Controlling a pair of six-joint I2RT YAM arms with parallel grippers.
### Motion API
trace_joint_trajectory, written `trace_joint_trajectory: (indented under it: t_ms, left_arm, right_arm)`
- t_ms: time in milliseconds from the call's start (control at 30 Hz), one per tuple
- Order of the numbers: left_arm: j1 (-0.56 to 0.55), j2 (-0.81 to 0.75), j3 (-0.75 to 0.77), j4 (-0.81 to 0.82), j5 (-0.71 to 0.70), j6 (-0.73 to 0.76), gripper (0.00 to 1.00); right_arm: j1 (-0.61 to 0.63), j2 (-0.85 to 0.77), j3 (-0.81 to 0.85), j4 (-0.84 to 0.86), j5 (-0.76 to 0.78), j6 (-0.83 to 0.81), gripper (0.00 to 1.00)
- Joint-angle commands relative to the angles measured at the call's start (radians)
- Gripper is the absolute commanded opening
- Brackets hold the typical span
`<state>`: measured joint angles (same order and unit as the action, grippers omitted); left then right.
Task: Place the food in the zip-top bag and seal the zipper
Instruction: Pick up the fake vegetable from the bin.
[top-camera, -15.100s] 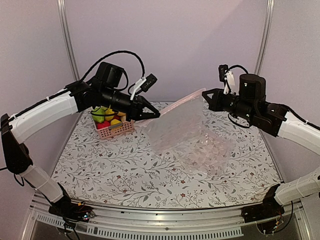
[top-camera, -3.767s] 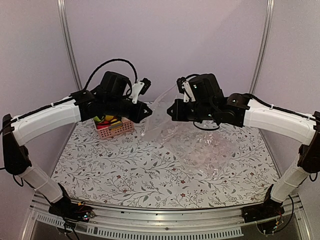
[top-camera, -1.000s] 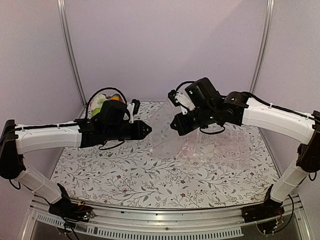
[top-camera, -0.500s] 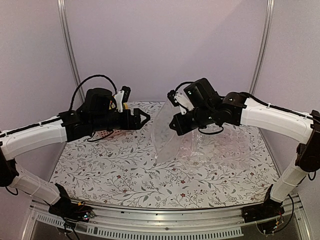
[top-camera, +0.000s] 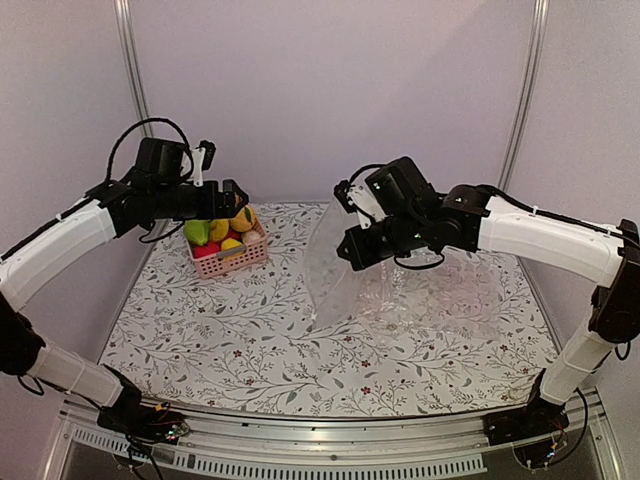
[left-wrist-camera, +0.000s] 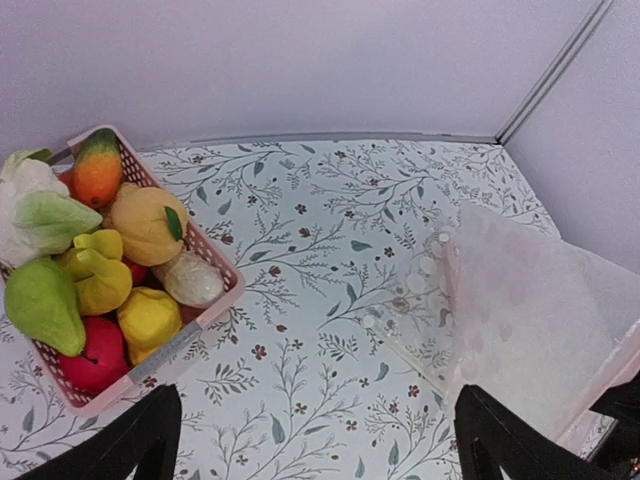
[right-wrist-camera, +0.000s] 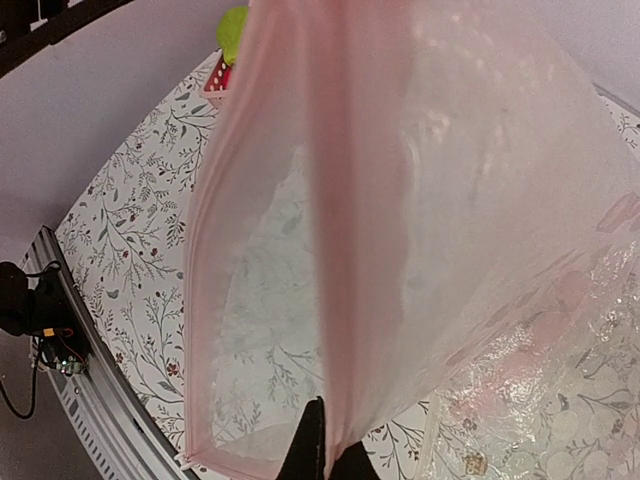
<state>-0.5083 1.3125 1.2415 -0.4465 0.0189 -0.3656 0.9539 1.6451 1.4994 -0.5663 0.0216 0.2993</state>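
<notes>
The food (left-wrist-camera: 145, 228), toy fruit and vegetables in red, yellow, orange and green, fills a pink basket (top-camera: 238, 262) at the back left. My left gripper (top-camera: 238, 198) hovers open well above the basket's rim (left-wrist-camera: 192, 335), its fingers (left-wrist-camera: 140, 445) wide apart with nothing between them. My right gripper (right-wrist-camera: 328, 458) is shut on one lip of the zip-top bag (top-camera: 338, 268), which hangs upright over mid-table. The pinkish zipper (right-wrist-camera: 352, 200) runs up from the jaws. Its other lip (right-wrist-camera: 200, 300) bows away, so the mouth gapes.
A larger crinkled clear bag (top-camera: 450, 300) lies flat on the floral table, under and to the right of the hanging bag, and also shows in the right wrist view (right-wrist-camera: 540, 420). Back wall and corner posts stand close behind the basket.
My left gripper has opened, let go of the bag and swung back left to the basket. The bag now hangs from the right gripper alone, which has moved down and to the left.
</notes>
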Motion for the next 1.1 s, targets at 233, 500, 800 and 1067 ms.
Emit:
trace_joint_trajectory:
  t_ms: [233,500,800,1067]
  left_arm:
    - [0.336,0.157,0.113,-0.062,0.036,0.030,0.95]
    - [0.395,0.451,0.373,-0.110,-0.138,0.090,0.95]
    - [0.420,0.774,0.692,-0.198,-0.160,0.096,0.96]
    - [0.420,0.944,0.851,-0.266,-0.231,0.118,1.00]
  right_arm:
    - [0.003,0.021,0.033,0.024,0.016,0.003,0.00]
    - [0.002,0.039,0.036,0.052,-0.010,-0.001,0.00]
    - [0.003,0.052,0.035,0.069,-0.058,0.012,0.00]
    - [0.003,0.064,0.050,0.069,-0.083,0.021,0.00]
